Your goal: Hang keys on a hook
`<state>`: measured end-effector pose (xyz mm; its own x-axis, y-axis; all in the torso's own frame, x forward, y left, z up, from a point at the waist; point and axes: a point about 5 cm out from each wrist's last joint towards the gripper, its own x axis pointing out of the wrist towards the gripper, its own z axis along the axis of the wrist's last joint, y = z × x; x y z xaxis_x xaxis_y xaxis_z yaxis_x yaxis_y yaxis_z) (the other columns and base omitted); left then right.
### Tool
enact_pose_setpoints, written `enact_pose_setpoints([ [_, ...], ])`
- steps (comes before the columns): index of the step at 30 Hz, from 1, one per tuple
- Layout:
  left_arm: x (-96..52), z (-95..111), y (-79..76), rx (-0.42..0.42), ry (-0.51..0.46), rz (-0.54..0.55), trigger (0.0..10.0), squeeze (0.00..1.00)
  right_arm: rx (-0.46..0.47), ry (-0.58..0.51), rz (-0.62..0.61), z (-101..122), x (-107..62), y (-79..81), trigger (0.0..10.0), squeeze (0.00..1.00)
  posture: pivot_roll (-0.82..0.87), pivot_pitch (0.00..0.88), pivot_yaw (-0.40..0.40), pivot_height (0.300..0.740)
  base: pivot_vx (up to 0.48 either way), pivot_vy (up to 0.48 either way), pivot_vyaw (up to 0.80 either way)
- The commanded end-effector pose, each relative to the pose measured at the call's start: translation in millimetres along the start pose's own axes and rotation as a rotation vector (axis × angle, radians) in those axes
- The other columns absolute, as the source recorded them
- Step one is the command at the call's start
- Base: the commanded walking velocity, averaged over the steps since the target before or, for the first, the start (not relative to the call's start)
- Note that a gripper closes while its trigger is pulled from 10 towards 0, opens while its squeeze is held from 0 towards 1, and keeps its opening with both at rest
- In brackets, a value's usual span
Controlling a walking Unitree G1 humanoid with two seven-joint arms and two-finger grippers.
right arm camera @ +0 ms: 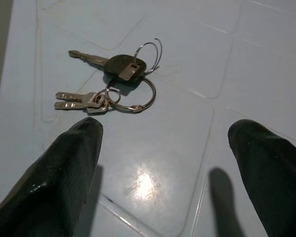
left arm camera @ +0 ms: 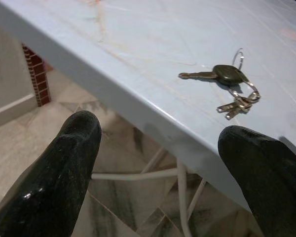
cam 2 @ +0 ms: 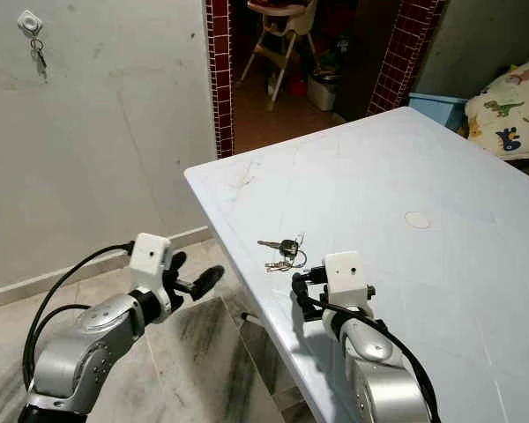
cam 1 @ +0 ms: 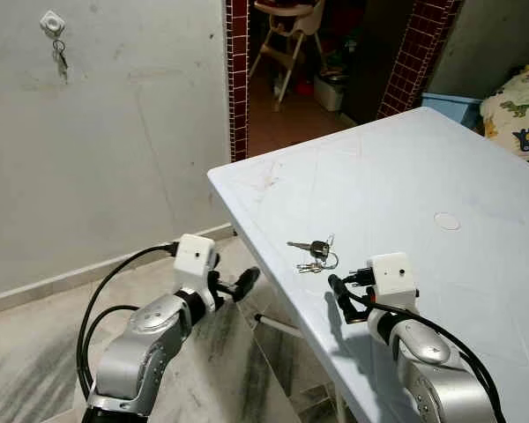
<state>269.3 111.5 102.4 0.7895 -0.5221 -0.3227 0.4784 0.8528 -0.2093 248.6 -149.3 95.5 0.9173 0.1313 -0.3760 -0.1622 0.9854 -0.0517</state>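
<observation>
Big pale blue table (cam 1: 441,159) is taking up the right half of the scene, its left corner jutting toward the wall. Grey wall (cam 1: 115,132) is running along the left, w/ a small white hook (cam 1: 52,22) high up on it, already carrying one set of keys (cam 1: 61,60).

Right gripper (cam 1: 342,295) is sitting over the tabletop close to the edge, fingers (right arm camera: 54,182) spread wide, nothing between them. Left gripper (cam 1: 238,284) is hanging off the table's left side, over the marble floor, also gaping wide and empty.

Now the small stuff: the keys (cam 1: 314,252) are lying flat on the table near that left edge, just ahead of the right gripper and a touch to its left. In the right wrist view the bunch (right arm camera: 111,81) is sitting straight out beyond the fingertips, apart from them, not touching. Black-headed key is pointing its blade toward the table's left edge, so the long axis is running crosswise to the right arm's reach; two small silver keys are lying parallel beside it, rings on the inboard side.

Judgement: right arm is clearly nearer, prob. a short reach fwd and down. Left would have to come up over the edge first.
</observation>
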Motion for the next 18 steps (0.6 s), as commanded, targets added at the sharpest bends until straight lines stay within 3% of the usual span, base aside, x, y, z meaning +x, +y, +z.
enact_pose_setpoints([
  [1, -2.9, 6, -4.9, 0.032, -0.014, -0.037, 10.0, 0.00, 0.007, -0.020, -0.018, 5, 2.8, -3.0, 10.0, 0.00, 0.07, 0.000, -0.039, 0.740, 0.000, 0.000, 0.00],
  [11, -29.0, -17, 1.3, 0.105, 0.089, -0.090, 10.0, 0.00, 0.050, -0.033, 0.011, 14, 18.9, 11.0, 10.0, 0.00, 0.09, 0.000, -0.037, 0.740, 0.000, 0.000, 0.00],
  [18, -28.6, -12, 0.8, 0.133, 0.062, -0.098, 10.0, 0.00, 0.061, -0.008, -0.006, 14, 37.4, 11.6, 10.0, 0.00, 0.10, 0.000, -0.037, 0.740, 0.000, 0.000, 0.00],
])
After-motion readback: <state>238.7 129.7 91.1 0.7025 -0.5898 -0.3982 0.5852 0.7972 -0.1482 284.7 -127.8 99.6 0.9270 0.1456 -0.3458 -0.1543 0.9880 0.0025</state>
